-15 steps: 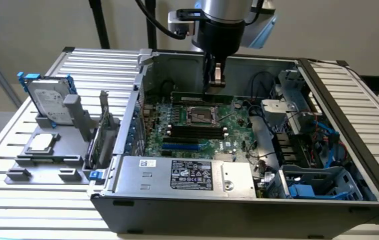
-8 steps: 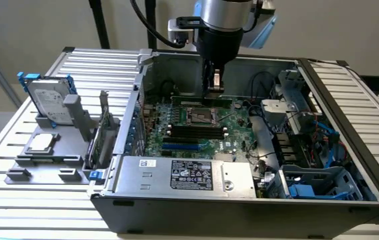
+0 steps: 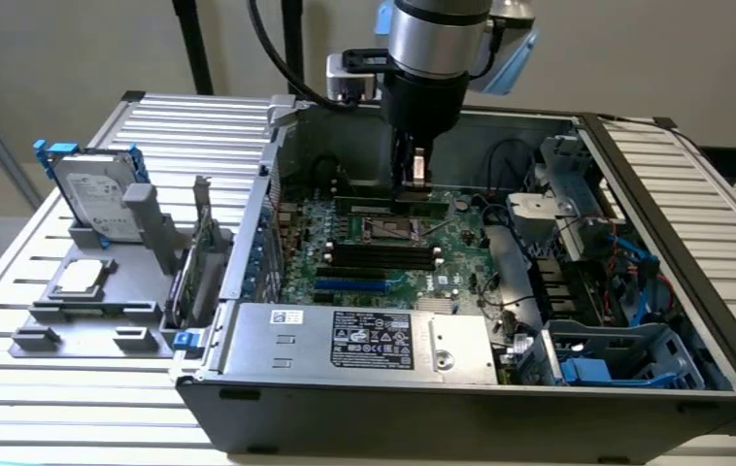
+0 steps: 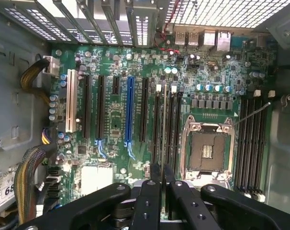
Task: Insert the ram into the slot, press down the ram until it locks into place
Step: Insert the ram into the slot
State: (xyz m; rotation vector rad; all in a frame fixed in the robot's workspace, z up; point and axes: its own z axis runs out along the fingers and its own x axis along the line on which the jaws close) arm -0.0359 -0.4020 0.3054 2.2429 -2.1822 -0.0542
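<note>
– Since the sockets are so narrow, how is the ram held?

– On edge, long side level, lined up with the black slots; the wrist view sees it as one thin line running away from the pincer. The black fingers are nearly closed, pinching the board's two flat faces at mid-length; that grip should spread a downward push evenly to both ends.

– And where does it sit?

– In the exterior view the pincer hangs straight down into the open case, which stands on the slatted metal bench; the ram is on the near side of the CPU socket, just beside it. I cannot tell which row it is over, nor whether its lower edge is seated.

– Materials?

– A thin, rigid green board with small dark chips; the slots are long matte plastic troughs with pale end clips; the CPU socket is a square bright metal frame; the motherboard is glossy green, crowded with small parts.
</note>
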